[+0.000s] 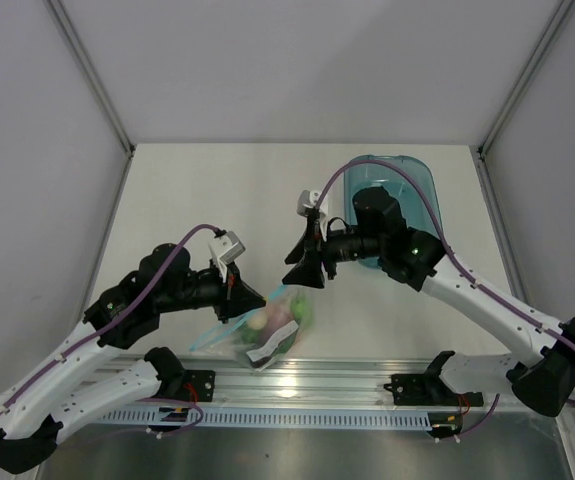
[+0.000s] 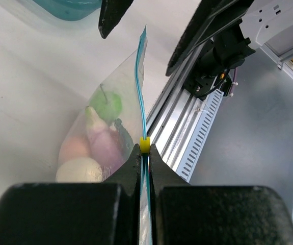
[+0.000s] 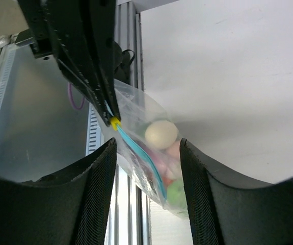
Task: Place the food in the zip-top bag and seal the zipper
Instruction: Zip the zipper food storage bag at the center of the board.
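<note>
The zip-top bag (image 1: 267, 328) hangs clear of the table near the front rail, with the food inside. In the left wrist view I see a green piece (image 2: 108, 105), the purple eggplant (image 2: 104, 143), a pinkish piece (image 2: 74, 148) and a white round one (image 2: 80, 170). My left gripper (image 2: 144, 153) is shut on the zipper (image 2: 141, 92), just behind a small yellow slider (image 2: 144, 144). My right gripper (image 3: 147, 153) is open, its fingers either side of the bag's free end without touching it. The zipper (image 3: 138, 153) and slider (image 3: 114, 122) also show in the right wrist view.
The translucent blue tray (image 1: 407, 190) stands at the back right, partly behind the right arm. The aluminium rail (image 1: 297, 380) with the arm bases runs along the near edge, right below the bag.
</note>
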`<state>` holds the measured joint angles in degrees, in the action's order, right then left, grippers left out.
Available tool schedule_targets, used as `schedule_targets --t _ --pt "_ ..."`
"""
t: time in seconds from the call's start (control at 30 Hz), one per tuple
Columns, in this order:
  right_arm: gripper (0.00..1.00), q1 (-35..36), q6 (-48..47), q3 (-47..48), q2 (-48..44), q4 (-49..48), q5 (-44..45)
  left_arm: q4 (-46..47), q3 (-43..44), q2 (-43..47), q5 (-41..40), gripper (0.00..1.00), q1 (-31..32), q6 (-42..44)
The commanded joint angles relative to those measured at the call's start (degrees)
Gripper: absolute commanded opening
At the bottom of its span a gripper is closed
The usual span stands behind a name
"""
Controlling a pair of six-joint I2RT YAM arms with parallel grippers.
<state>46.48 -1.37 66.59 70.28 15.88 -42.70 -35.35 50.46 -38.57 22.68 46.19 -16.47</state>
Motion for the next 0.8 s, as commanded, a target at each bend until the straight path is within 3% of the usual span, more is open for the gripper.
schedule_targets --t 0.0,0.23,0.77 --pt "0.55 0.8 -5.4 5.4 2.3 6.1 -4.1 1.0 0.5 0.5 1.3 0.01 0.2 0.1" --pt "0.5 3.9 -12.3 13.6 9.3 19.6 -6.1 1.3 0.0 0.6 1.8 0.01 0.2 0.2" --pt "0.31 6.5 -13.7 15.5 12.5 21.8 -4.9 1.3 -0.5 1.2 2.2 0.0 0.2 0.5"
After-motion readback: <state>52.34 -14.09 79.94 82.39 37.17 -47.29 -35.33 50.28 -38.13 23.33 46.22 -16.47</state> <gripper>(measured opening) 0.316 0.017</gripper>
